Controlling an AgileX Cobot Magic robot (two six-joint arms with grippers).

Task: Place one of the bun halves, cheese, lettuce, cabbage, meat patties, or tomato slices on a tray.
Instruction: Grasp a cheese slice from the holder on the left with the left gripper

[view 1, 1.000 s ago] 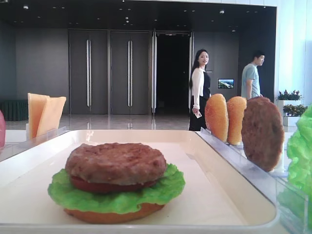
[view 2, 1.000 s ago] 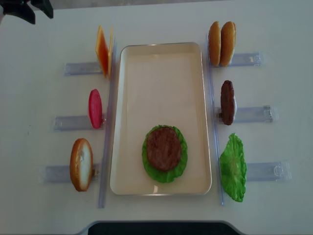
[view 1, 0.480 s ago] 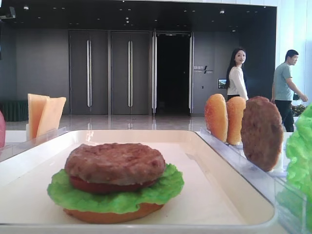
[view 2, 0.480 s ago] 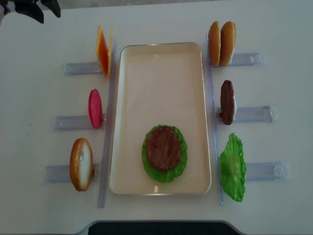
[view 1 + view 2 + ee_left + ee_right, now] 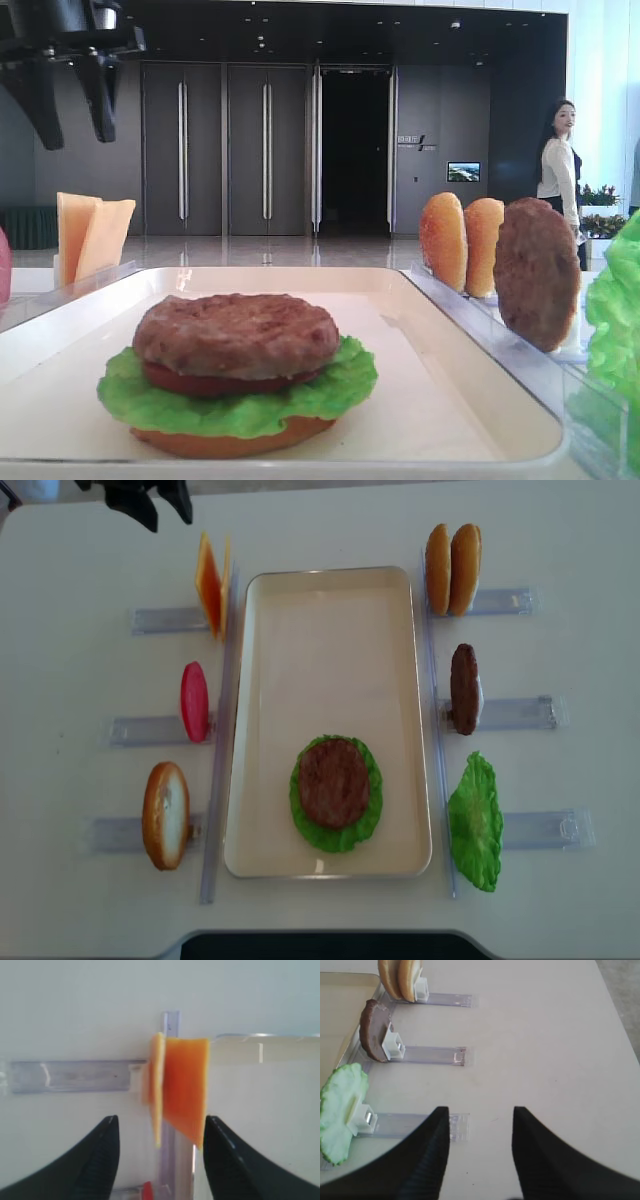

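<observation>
Left gripper (image 5: 159, 1160) hangs over the upright cheese (image 5: 180, 1087) with its jaws spread wide, nothing held; right gripper (image 5: 480, 1150) also spread above the bare table (image 5: 545, 1035).

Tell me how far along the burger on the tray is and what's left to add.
Done: on the tray sit a bun half, lettuce, a tomato slice and a meat patty, stacked. In hand: nothing; the left gripper is open, lined up on the cheese in its rack. Left: cheese, then probably a top bun.
</observation>
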